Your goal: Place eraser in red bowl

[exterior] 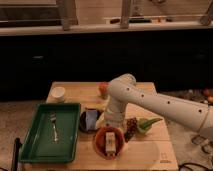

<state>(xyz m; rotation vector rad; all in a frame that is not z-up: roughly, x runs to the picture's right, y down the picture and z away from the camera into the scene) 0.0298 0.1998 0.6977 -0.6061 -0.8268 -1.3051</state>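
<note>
The red bowl (100,146) sits near the table's front edge, about midway across. The eraser (110,142), a small cream block with a darker mark, lies inside it. My white arm reaches in from the right and bends down, so that the gripper (112,126) hangs high above the bowl's far rim, well clear of the eraser. It is not touching the eraser.
A dark bowl (85,125) holding a blue-white folded object (92,118) stands left of the gripper. A green tray (35,145) with a fork (54,125) is at the left. There is also a white cup (58,93), an orange fruit (103,89), dark grapes (131,127) and a green object (148,124).
</note>
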